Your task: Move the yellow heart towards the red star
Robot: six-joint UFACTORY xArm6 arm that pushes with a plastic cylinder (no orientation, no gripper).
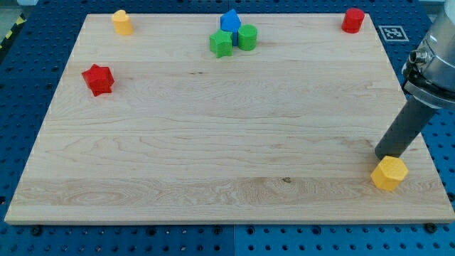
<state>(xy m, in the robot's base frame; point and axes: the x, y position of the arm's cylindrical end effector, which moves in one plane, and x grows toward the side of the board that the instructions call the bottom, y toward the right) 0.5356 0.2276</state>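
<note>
A yellow block (122,22) that looks heart-shaped sits near the board's top left corner. The red star (98,79) lies below it and slightly to the left, near the left edge. My tip (386,154) is far away at the view's bottom right. It stands just above a second yellow block (389,173), which looks hexagonal, touching it or nearly so. The dark rod slants up to the right from the tip.
A blue block (229,21), a green star-like block (221,44) and a green round block (247,37) cluster at the top centre. A red round block (352,20) sits at the top right. The wooden board (213,142) has edges all around.
</note>
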